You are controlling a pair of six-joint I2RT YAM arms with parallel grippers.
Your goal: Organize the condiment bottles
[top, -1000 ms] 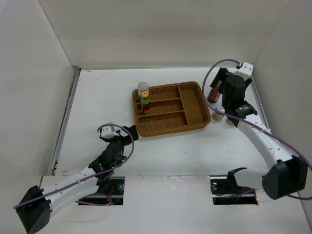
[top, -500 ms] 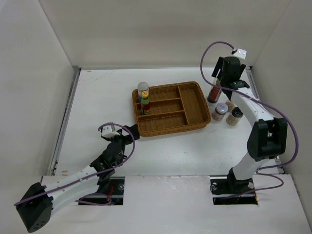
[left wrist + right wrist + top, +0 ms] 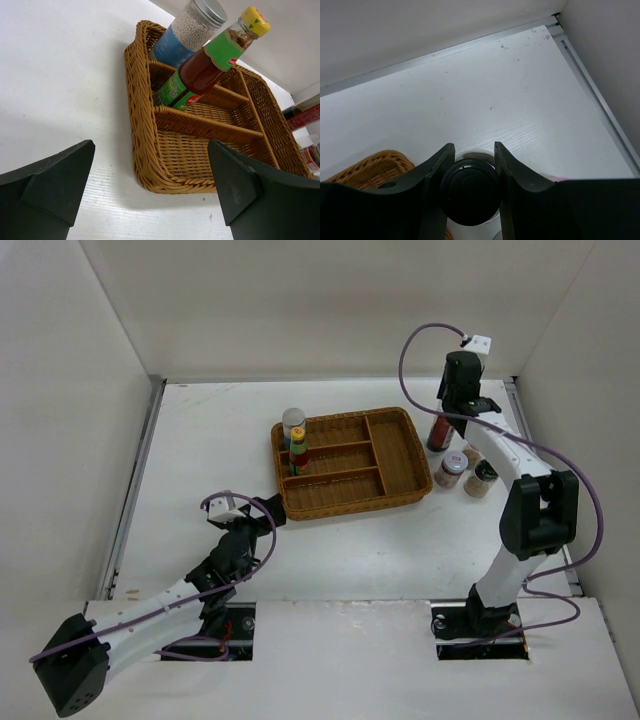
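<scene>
My right gripper (image 3: 449,412) is over the tall black-capped dark-red bottle (image 3: 438,433), which stands on the table right of the wicker tray (image 3: 400,455). In the right wrist view the black cap (image 3: 470,192) sits between the fingers, and the gripper (image 3: 473,145) is shut on it, touching both sides. A light-lidded jar (image 3: 452,472) and a dark-capped brown shaker (image 3: 481,478) stand just in front. A white-lidded jar (image 3: 192,30) and the yellow-capped red sauce (image 3: 210,65) are in the tray's left compartments. My left gripper (image 3: 151,145) is open, empty, near the tray's front left corner.
The table's back wall and right rail (image 3: 600,100) run close behind the right gripper. The tray's right-hand compartments (image 3: 392,445) hold nothing. The left arm (image 3: 170,595) lies low across the near left of the table.
The right arm has swung upright over the tall bottle and its jaws have closed from wide open onto the black cap. The left arm has not moved.
</scene>
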